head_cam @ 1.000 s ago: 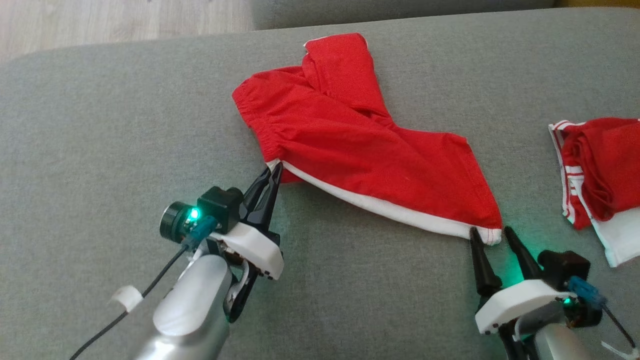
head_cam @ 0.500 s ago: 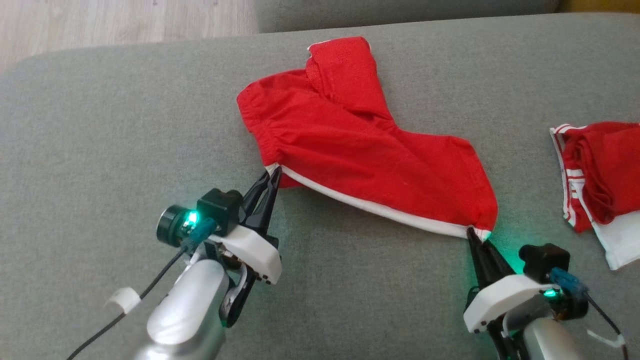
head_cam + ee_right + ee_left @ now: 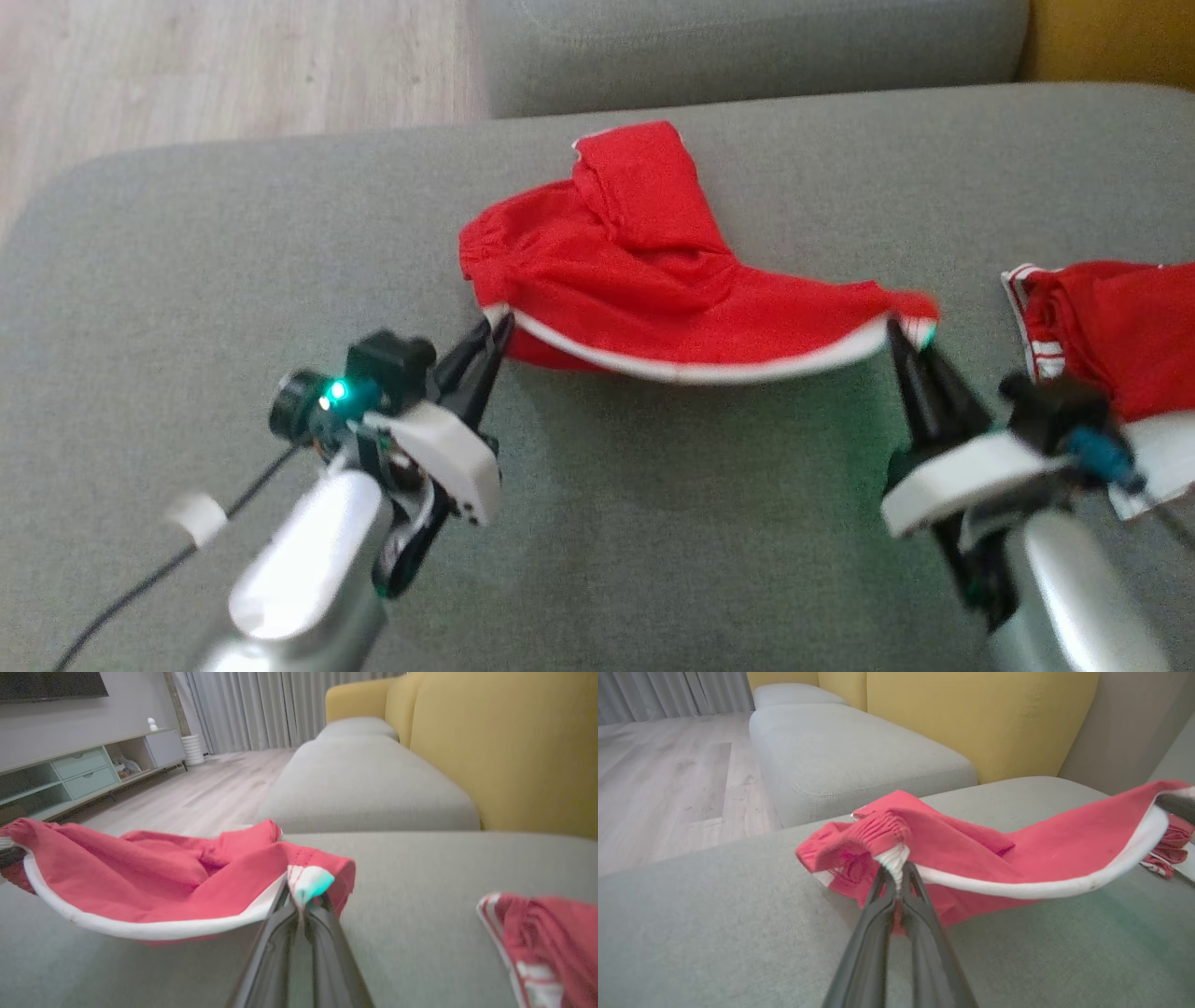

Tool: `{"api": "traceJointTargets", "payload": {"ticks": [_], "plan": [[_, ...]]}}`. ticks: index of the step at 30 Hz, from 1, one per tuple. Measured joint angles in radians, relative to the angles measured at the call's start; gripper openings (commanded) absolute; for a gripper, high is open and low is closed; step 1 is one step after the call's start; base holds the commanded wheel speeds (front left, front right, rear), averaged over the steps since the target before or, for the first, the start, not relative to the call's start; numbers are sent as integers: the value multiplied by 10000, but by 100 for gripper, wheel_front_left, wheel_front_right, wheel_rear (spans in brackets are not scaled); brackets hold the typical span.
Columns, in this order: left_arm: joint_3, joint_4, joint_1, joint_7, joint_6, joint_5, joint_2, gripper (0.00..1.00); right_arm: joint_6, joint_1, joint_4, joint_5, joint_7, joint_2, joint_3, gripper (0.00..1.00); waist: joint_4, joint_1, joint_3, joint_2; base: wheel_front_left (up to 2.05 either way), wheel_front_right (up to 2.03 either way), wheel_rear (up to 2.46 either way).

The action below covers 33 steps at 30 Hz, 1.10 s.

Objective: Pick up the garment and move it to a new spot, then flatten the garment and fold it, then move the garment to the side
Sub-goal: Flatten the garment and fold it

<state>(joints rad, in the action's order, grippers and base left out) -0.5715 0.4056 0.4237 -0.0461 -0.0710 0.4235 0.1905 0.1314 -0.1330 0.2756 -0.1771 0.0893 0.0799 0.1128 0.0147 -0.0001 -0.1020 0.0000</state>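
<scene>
The garment (image 3: 653, 271) is a pair of red shorts with a white side stripe, lying on the grey couch seat (image 3: 233, 280) with its near edge lifted. My left gripper (image 3: 501, 324) is shut on the waistband corner, seen close in the left wrist view as the garment (image 3: 971, 854) bunched at the gripper (image 3: 899, 865). My right gripper (image 3: 901, 327) is shut on the leg hem corner; the right wrist view shows that gripper (image 3: 301, 900) pinching the garment (image 3: 163, 877). The white stripe sags between the two grips, above the cushion.
A second red and white garment (image 3: 1102, 336) lies crumpled at the right, close behind my right wrist. The cushion's rounded left edge drops to a wooden floor (image 3: 187, 65). Another grey cushion (image 3: 747, 47) and a yellow backrest (image 3: 504, 742) lie beyond.
My right gripper closed on the hem corner, and both grippers have raised the near edge off the cushion. The camera has shifted, so the whole scene sits lower in the head view.
</scene>
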Motion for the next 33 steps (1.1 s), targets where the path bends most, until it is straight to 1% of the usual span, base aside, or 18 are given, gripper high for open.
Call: {"api": "traceJointTargets", "payload": {"ticks": [4, 9, 11, 16, 18, 22, 26, 28, 31, 33], "plan": [[23, -476, 609, -591, -163, 151, 253, 0, 0, -966, -713, -403, -395, 750, 378, 0, 33, 0, 330, 0, 0, 0, 0], [230, -867, 2025, -1156, -268, 261, 393, 0, 0, -2392, -1319, -752, -765, 1613, 520, 0, 145, 1, 650, 0, 0, 0, 0], [291, -888, 2612, -1302, -286, 368, 407, 0, 0, -2928, -1482, -811, -765, 1870, 602, 0, 196, 1, 781, 0, 0, 0, 0], [408, -907, 3540, -1375, -347, 437, 376, 0, 0, -3793, -1942, -955, -763, 2199, 688, 0, 313, 0, 1068, 0, 0, 0, 0], [468, -928, 3692, -1375, -347, 447, 378, 0, 0, -3817, -2138, -936, -782, 2261, 616, 0, 354, 1, 1151, 0, 0, 0, 0], [527, -1279, 3698, -1473, -347, 617, 410, 0, 0, -3531, -2819, -909, -1166, 2261, 334, 0, 419, 0, 1269, 0, 0, 0, 0], [568, -1877, 3408, -1841, -253, 965, 476, 0, 0, -2537, -3413, -863, -1739, 2266, 341, 0, 457, 0, 1276, 0, 0, 0, 0], [554, -2199, 2918, -2174, -161, 1047, 575, 0, 0, -1914, -3498, -869, -2148, 2372, 391, 0, 483, 0, 1156, 0, 0, 0, 0], [573, -2278, 2776, -2351, -79, 1062, 700, 0, 0, -1946, -3444, -688, -2654, 2579, 401, 0, 503, -1, 883, 0, 0, 0, 0], [665, -2096, 2987, -2359, -67, 1074, 725, 0, 0, -2447, -3244, -491, -2924, 2646, 401, 0, 507, 0, 585, 0, 0, 0, 0]]}}
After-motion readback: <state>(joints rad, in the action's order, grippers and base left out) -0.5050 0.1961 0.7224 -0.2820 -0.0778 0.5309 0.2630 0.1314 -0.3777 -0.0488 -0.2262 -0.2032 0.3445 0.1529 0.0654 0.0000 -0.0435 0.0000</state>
